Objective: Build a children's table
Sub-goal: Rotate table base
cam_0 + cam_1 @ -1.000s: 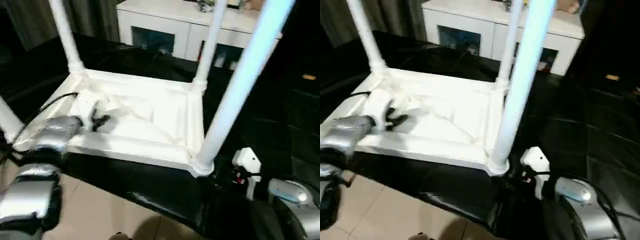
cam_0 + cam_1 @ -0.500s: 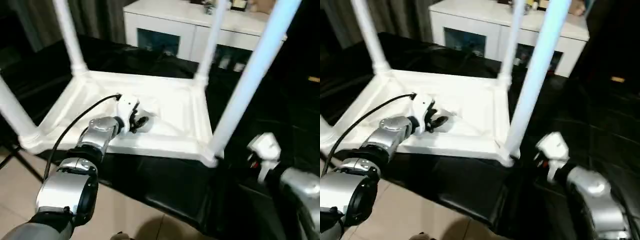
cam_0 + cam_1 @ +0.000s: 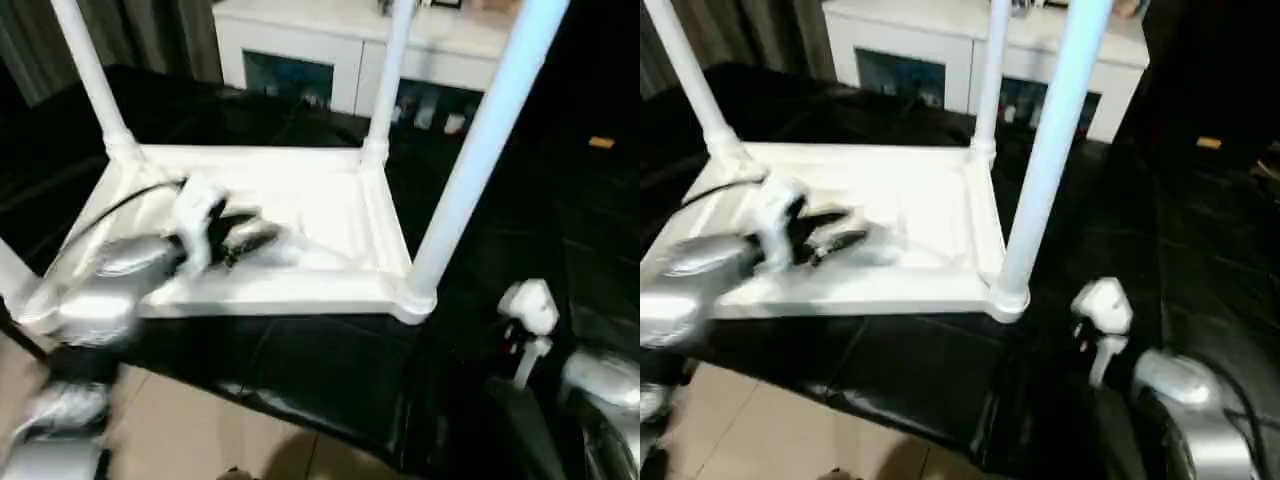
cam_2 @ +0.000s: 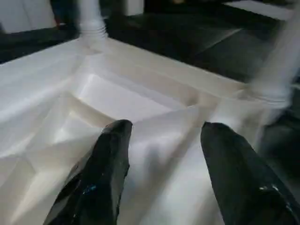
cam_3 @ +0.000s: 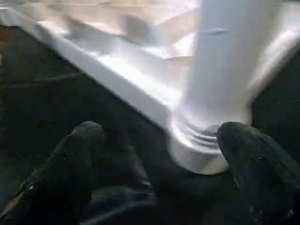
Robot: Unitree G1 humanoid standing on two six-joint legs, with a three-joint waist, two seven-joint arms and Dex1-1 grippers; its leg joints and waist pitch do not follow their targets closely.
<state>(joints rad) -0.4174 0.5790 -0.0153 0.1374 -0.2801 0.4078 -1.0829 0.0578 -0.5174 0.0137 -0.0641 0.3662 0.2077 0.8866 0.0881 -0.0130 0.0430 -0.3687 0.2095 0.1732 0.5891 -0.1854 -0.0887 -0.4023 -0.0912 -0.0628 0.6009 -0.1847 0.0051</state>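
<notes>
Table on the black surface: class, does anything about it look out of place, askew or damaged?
Nothing stands out. The table lies upside down on the black surface, and its legs stand straight in their corners. The left gripper hovers open over the ribbed underside; no cracks or loose parts show.

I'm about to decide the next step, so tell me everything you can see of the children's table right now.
The children's table looks like white plastic and lies upside down on a black surface, its ribbed underside facing up. Round white legs stand upright in all four corners, the nearest seated in a ringed socket. The left gripper, jaws open, hovers over the underside; touching cannot be told. The right gripper, also open, is beside the nearest corner.
</notes>
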